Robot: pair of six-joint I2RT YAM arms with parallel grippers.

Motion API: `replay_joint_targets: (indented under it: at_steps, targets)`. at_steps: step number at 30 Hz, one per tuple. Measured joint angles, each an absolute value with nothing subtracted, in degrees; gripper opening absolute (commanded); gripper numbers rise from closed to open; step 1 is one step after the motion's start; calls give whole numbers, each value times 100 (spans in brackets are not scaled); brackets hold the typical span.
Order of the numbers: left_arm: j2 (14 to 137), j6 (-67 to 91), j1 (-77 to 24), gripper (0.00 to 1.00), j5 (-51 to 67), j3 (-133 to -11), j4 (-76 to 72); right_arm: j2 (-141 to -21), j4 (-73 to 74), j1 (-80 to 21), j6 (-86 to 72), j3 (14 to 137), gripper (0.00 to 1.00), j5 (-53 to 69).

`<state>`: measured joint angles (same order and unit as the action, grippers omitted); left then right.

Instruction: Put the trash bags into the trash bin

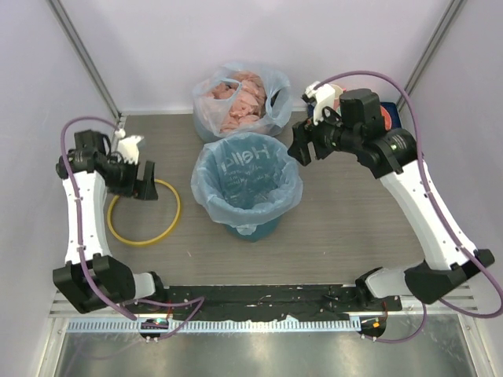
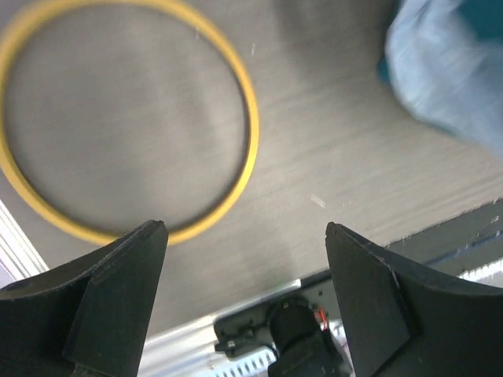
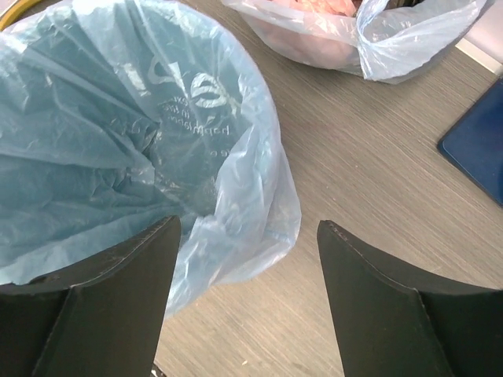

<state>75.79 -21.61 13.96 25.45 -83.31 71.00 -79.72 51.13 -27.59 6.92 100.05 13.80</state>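
- The trash bin, a round teal bucket, stands upright at the middle of the table, between the two arms.
- The light-blue trash bag sits inside the bin as a liner. Its mouth is spread wide and turned out over the rim, and the film hangs down the outside wall all round, so only the bin's lower part shows below it.
- White printed lettering shows on the bag's inner wall. The film is creased and slack inside.
- In the right wrist view the bag's overhanging edge bunches into a loose fold on the side nearest the fingers.
- A yellow ring lies flat on the table left of the bin, apart from it.
- Behind the bin, just beside it, a clear whitish bag sits with its handles open and is filled with pink lumps.
- The left gripper hovers over the ring's near-right edge. Its jaws are wide apart, with nothing between them.
- The right gripper hangs just beside the bin's right rim. Its jaws are spread and hold nothing, and the bag's fold lies below them.
- A dark blue flat object lies at the right.
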Motion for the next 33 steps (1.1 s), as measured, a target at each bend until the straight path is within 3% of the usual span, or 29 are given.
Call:
replay_joint_targets:
  at_steps: [4, 7, 10, 14, 18, 33]
  targets:
    - [7548, -2641, 2373, 76, 2493, -7376, 7212, -7494, 5148, -2749, 637, 9743, 77, 1385]
    - [7839, -2598, 3295, 61, 2403, -7026, 6947, -7319, 5157, -2727, 593, 9616, 77, 1385]
    - [8180, -2377, 3809, 57, 2112, -6785, 6383, -7288, 5162, -2724, 569, 9518, 77, 1389]
    - [8296, -1918, 3962, 54, 1570, -6313, 5430, -7301, 5212, -2718, 545, 9439, 77, 1406]
    - [8322, -1490, 3970, 45, 1059, -5937, 4609, -7303, 5231, -2714, 523, 9417, 77, 1409]
    - [9172, -1055, 4099, 40, 454, -5522, 2899, -7382, 5236, -2676, 454, 9417, 77, 1415]
